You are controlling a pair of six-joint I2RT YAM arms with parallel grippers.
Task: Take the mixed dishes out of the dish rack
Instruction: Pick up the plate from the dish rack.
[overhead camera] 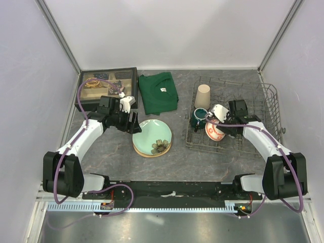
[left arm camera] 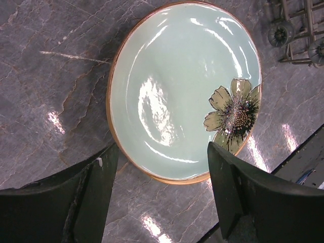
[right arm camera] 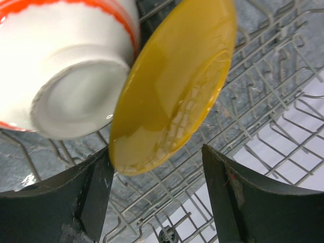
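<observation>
— glaze is my worry. the small yellow patterned plate (right arm camera: 174, 86) stands tilted in the dish rack (right arm camera: 263, 101), leaning on the red-and-white patterned bowl (right arm camera: 76, 76), which lies with its foot turned outward.

— and the right tool (right arm camera: 156, 152)?

— jaws apart, holding nothing, with the plate's lower edge just at one finger. a pinch on that slick rim could let the plate slide and drop onto the wires. pulling it away could also set the bowl rolling toward the dark green handled mug (overhead camera: 198, 117) beside it. the beige tumbler (overhead camera: 203, 95) sits farther back in the rack.

— how do the arms sit?

— the right arm reaches forward into the rack, wrist tipped down over the dishes. the left arm is stretched out and bent at the elbow. the left tool (left arm camera: 163, 149) hangs open and empty over the pale green floral plate (left arm camera: 182, 96). that plate is already out on the counter (left arm camera: 50, 76), between the rack and a black tray (overhead camera: 107, 83), near a green cloth (overhead camera: 158, 92).
</observation>
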